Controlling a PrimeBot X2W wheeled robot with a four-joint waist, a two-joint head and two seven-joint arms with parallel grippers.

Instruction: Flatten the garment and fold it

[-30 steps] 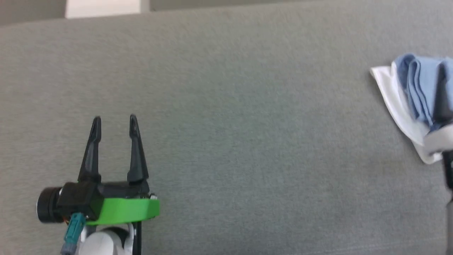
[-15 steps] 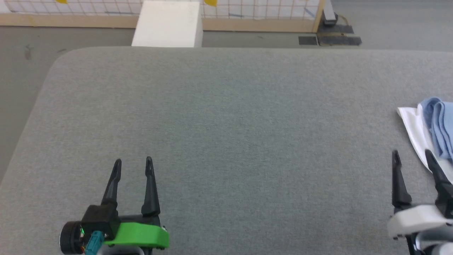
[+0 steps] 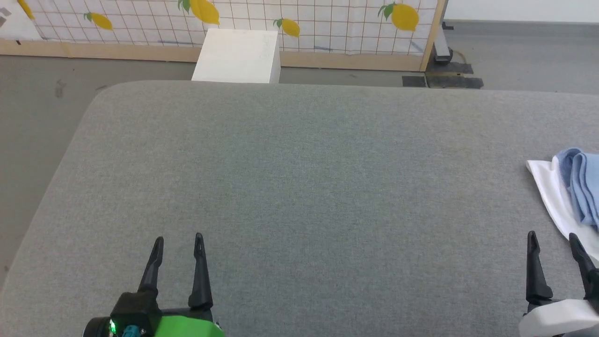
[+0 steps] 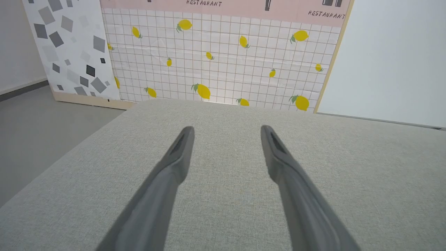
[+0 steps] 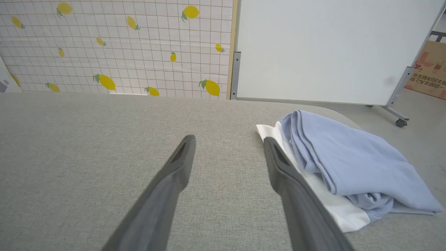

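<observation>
Since the earlier picture my head camera had tilted up, so the whole view slid down and the lemon-printed grid panel (image 3: 327, 28) came in behind the grey fabric-covered table (image 3: 299, 178). The light blue thin knit T-shirt (image 3: 582, 187) lay bunched in soft folds and ridges on a flat white cloth (image 3: 550, 196) toward the table's right side, just ahead of my right gripper (image 3: 552, 235). That one and my left gripper (image 3: 178, 238) both stood spread apart, holding nothing.
</observation>
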